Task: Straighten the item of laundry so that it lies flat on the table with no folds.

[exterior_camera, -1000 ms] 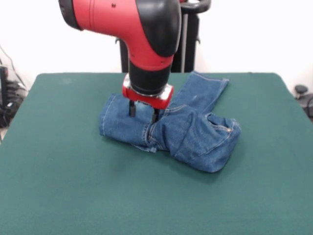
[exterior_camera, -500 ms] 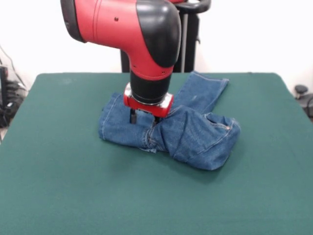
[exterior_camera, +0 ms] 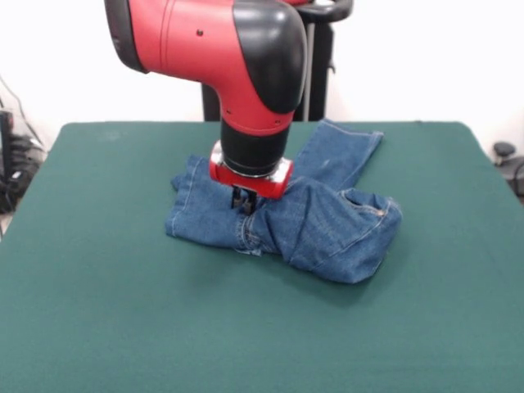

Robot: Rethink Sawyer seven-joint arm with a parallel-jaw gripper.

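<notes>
Centrally on the bench [exterior_camera: 98, 311], whose top is a wide dark green, cloth-like surface with rounded corners, lies a small pair of blue denim jeans [exterior_camera: 327, 233]. The denim is bunched and folded over itself, not flat. One hemmed leg points away from the bundle toward the bench's far edge, smooth and straight. The rest forms a thick, rumpled heap with faded pale patches and orange-tan stitching showing along a pocket edge and the seams. A vertical seam runs down the middle of the heap, where the cloth puckers into creases.

Above the jeans hangs the robot arm, a glossy red shell with a rounded black elbow and a black cylindrical wrist ringed in red. Its gripper [exterior_camera: 243, 201] presses down into the jeans just beside that middle seam. The dark jaws stand drawn close together, pinching a fold of denim between them.
</notes>
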